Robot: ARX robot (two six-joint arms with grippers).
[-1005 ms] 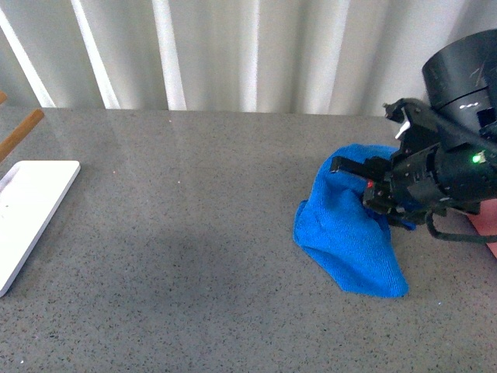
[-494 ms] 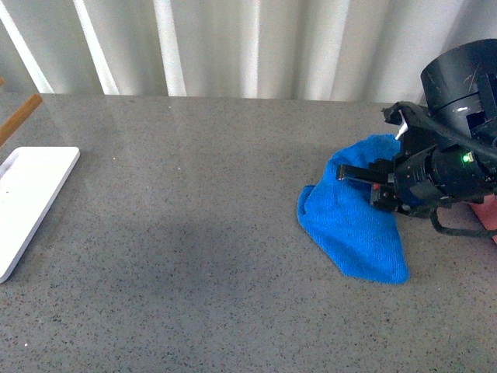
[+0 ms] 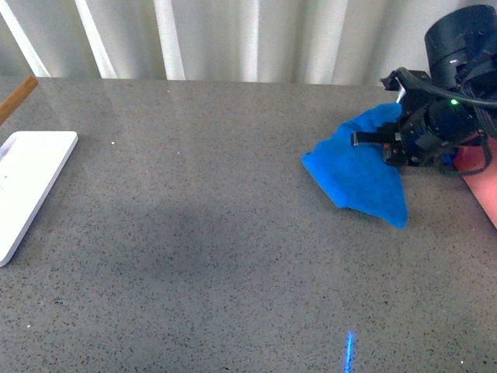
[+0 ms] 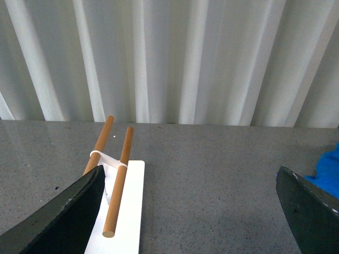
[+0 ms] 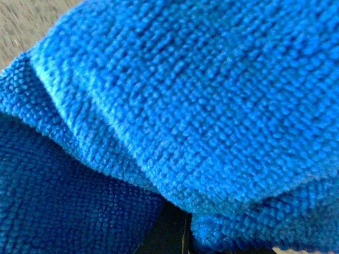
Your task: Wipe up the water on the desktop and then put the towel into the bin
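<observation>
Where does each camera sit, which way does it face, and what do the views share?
Front view: on the robot's body, facing forward over the desktop toward the curtain; the right gripper shows, holding the towel.
Left wrist view: on the left arm, facing the curtain across the desktop and white tray; the open left gripper shows its two fingers.
Right wrist view: on the right arm, close against the towel; one dark gripper part shows.
Shared: the towel appears in all three views.
</observation>
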